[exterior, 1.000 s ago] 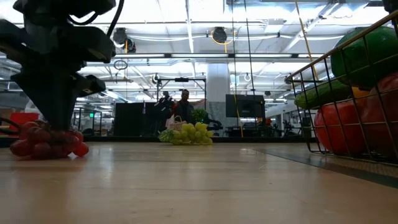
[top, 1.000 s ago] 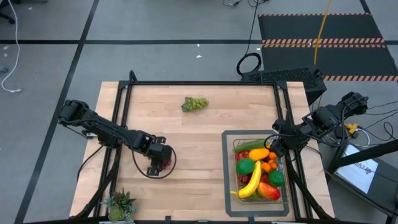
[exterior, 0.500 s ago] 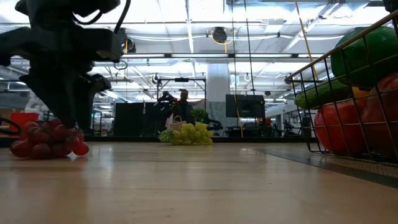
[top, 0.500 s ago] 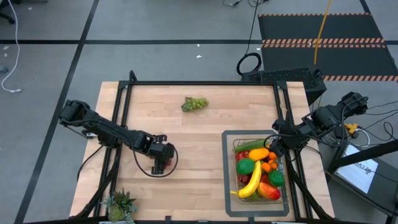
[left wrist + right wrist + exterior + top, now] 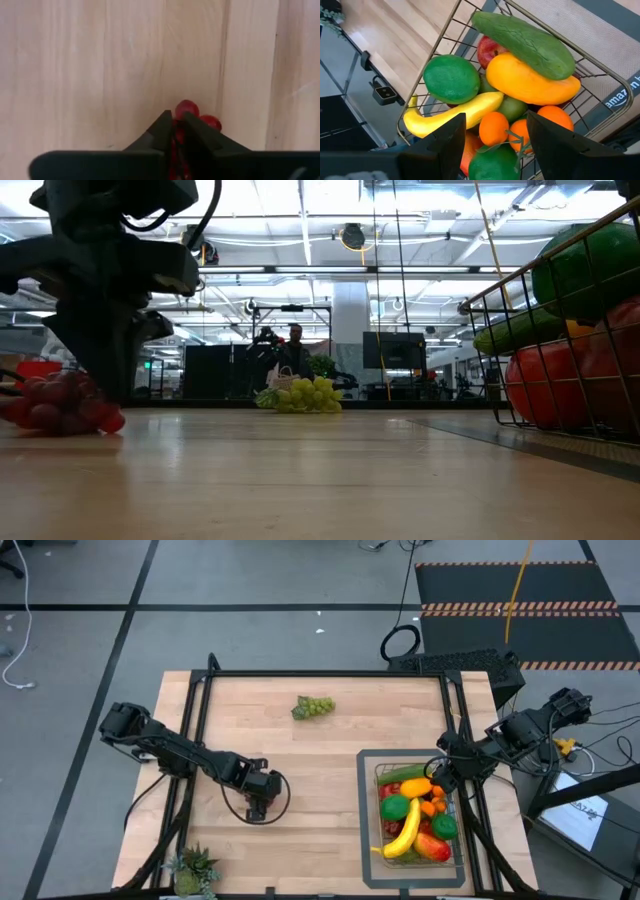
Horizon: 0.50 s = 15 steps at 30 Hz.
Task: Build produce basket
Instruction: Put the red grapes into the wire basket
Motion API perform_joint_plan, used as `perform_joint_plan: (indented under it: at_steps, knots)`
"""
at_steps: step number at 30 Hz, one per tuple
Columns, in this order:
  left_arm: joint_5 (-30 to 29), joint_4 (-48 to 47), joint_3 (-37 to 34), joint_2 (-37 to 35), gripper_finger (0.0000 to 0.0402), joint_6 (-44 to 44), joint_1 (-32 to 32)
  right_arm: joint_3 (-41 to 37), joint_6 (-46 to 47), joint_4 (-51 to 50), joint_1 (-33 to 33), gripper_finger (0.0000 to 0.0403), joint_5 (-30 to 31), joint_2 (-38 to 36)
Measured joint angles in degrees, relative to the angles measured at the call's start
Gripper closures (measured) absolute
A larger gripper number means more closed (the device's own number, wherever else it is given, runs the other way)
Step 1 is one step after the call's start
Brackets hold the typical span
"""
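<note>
A bunch of red grapes [image 5: 50,408] lies on the wooden table at the near left, with my left gripper [image 5: 258,806] standing over it, shut on the bunch. In the high view the gripper hides most of the grapes. A bunch of green grapes [image 5: 313,706] rests on the table toward the far edge. At the near right the wire basket [image 5: 456,832] holds a banana, a mango, a cucumber, oranges, limes and apples. My right gripper [image 5: 495,135] hangs open above the basket's far end, with nothing between its fingers. My left gripper pinches part of the red grape bunch [image 5: 176,136] between its two fingers, which stand nearly together. The fingers come steeply from above. Two grapes [image 5: 188,108] show just beyond the fingertips. The bunch lies on the table top.
The basket stands on a flat grey tray [image 5: 366,825]. A spiky green potted plant [image 5: 192,870] sits at the near left corner. Bare wood lies between the red grapes and the tray. A person [image 5: 296,350] stands far off in the room behind.
My left gripper has stayed nearly shut on the red grapes. The bunch has shifted a little on the table and stays down on the wood.
</note>
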Motion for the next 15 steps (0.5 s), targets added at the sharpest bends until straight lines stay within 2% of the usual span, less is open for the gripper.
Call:
perform_joint_plan:
  at_steps: [3, 6, 15]
  knots:
    - [1.6, -0.7, 0.4, 0.0, 0.0377, -1.2, 0.1, 0.0, 0.0, 0.0, 0.0, 0.0197, 0.0, 0.0]
    - [1.8, -2.2, 2.5, 0.0, 0.0372, -1.1, 0.0, 0.0, 0.0, 0.0, 0.0, 0.0197, 0.0, 0.0]
    - [0.8, -10.5, 5.9, 0.0, 0.0256, 6.5, 0.0, 0.0, 0.0, 0.0, 0.0, 0.0197, 0.0, 0.0]
